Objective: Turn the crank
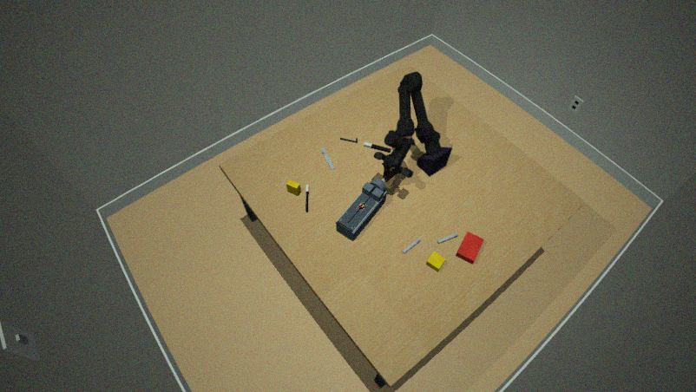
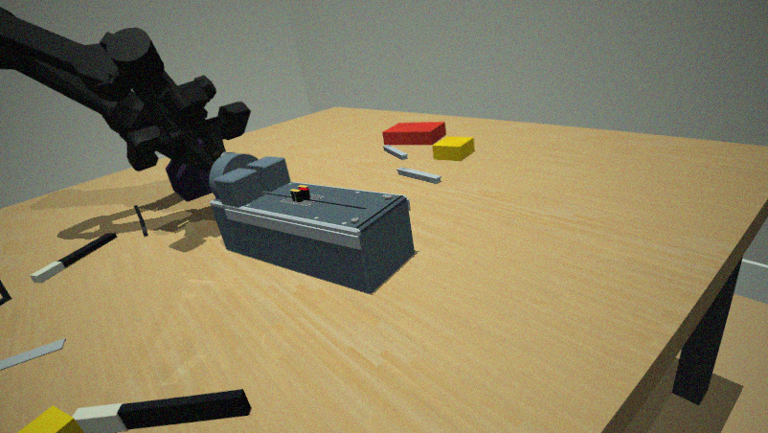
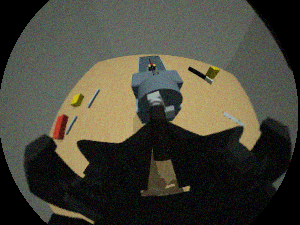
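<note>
The machine is a long blue-grey box on the table, with a slot along its top. Its round crank disc stands at the end facing the arm. The pale handle sticks out from the disc. My gripper is shut on the handle; in the exterior view its fingertips are hidden behind the disc. The small red pointer sits in the slot close to the two yellow brass marks; whether it is exactly level with them is too small to tell.
A red block and a yellow block lie on one side with two grey bars. Another yellow block and a black-and-white stick lie opposite. A second such stick lies near the arm.
</note>
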{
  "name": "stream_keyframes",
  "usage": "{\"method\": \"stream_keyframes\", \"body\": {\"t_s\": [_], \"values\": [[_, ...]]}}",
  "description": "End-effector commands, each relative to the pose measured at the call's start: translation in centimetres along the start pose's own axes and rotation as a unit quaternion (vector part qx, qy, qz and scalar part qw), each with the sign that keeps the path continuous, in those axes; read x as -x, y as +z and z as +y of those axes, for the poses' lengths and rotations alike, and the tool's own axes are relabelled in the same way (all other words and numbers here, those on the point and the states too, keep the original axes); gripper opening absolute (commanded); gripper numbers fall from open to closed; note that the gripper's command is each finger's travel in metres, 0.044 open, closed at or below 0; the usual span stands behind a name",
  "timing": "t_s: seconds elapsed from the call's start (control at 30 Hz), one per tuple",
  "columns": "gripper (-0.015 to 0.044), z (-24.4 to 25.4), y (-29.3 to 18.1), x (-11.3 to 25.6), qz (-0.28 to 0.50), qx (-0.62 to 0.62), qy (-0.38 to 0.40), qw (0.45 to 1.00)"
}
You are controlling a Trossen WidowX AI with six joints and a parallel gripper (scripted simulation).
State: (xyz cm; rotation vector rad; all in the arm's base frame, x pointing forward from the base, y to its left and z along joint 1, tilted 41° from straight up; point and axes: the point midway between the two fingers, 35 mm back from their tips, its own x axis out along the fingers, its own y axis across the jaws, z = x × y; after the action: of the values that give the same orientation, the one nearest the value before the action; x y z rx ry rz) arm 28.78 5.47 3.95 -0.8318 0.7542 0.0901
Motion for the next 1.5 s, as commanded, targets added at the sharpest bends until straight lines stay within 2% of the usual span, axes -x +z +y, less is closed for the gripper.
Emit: {"method": "stream_keyframes", "body": {"t_s": [0.0, 1.47], "values": [[0.0, 0.9, -0.2, -0.2, 0.002, 0.007, 0.013, 1.0], [0.0, 2.1, -2.1, -2.1, 0.002, 0.007, 0.013, 1.0]]}}
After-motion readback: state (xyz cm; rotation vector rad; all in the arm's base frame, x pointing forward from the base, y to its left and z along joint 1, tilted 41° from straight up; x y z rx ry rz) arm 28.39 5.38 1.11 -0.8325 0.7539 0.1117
